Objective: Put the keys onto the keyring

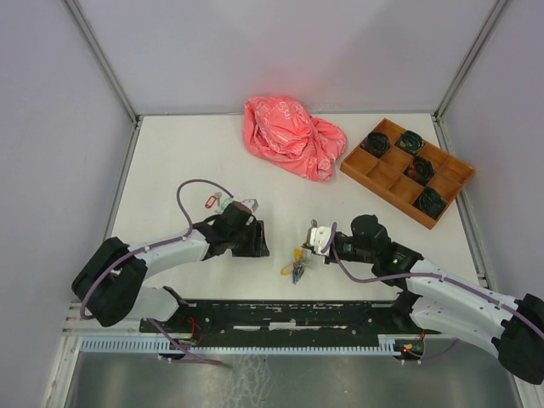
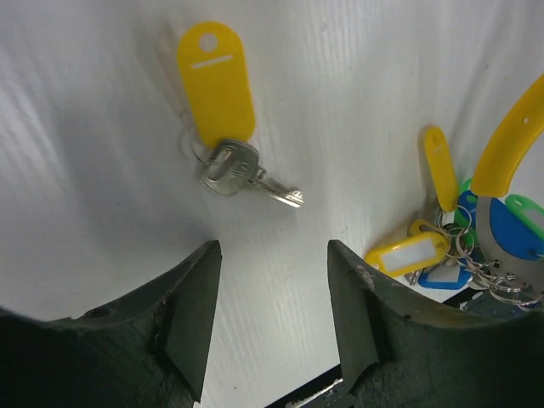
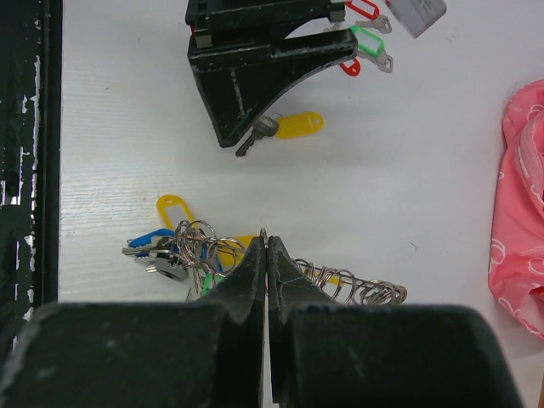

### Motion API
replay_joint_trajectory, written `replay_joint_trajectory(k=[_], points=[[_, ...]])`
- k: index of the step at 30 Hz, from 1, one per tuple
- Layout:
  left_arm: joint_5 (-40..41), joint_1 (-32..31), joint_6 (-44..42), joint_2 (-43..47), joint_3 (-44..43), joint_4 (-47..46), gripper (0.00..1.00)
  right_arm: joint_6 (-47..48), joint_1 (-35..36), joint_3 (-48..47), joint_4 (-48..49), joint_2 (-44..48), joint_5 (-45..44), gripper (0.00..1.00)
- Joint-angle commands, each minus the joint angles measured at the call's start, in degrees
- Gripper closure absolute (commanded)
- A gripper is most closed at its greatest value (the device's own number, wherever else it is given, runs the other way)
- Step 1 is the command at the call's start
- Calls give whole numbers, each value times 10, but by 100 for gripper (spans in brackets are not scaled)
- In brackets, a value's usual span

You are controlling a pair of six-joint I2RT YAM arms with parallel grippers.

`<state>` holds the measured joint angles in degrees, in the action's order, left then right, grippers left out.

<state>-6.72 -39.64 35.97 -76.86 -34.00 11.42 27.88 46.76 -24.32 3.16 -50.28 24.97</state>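
Observation:
A loose key with a yellow tag [image 2: 216,82] lies flat on the white table, just ahead of my left gripper [image 2: 274,255], which is open with nothing between its jaws. The same key [image 3: 289,127] shows beside the left fingers [image 3: 255,76]. My right gripper [image 3: 266,242] is shut on the thin wire of the keyring [image 2: 510,144], whose yellow part arches up. Several tagged keys [image 3: 170,246] hang bunched on it above the table. From above, the bunch [image 1: 297,265] lies between the left gripper [image 1: 255,238] and the right gripper [image 1: 310,251].
More loose keys lie behind the left gripper: a green-tagged one [image 3: 368,41] and a red-tagged one [image 1: 210,201]. A crumpled pink bag [image 1: 293,136] sits at the back. An orange compartment tray [image 1: 387,174] stands back right. The black rail [image 1: 280,316] runs along the near edge.

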Motion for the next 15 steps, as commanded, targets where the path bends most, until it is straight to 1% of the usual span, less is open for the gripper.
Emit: replay_joint_trajectory(k=[1, 3, 5, 10, 15], points=[[-25, -23, 48, -29, 6, -60, 39, 2, 1, -30, 31, 17, 5, 99], [-19, -24, 45, -45, -2, -74, 40, 2, 1, -31, 30, 17, 6, 99], [11, -24, 29, -65, -18, -81, 39, 1, 2, -31, 31, 18, 7, 99], [72, -14, -17, -136, -89, -81, 40, 2, 2, -30, 25, 25, 4, 99], [79, 4, -51, -185, -134, -115, 40, 2, 2, -29, 25, 26, 3, 99]])
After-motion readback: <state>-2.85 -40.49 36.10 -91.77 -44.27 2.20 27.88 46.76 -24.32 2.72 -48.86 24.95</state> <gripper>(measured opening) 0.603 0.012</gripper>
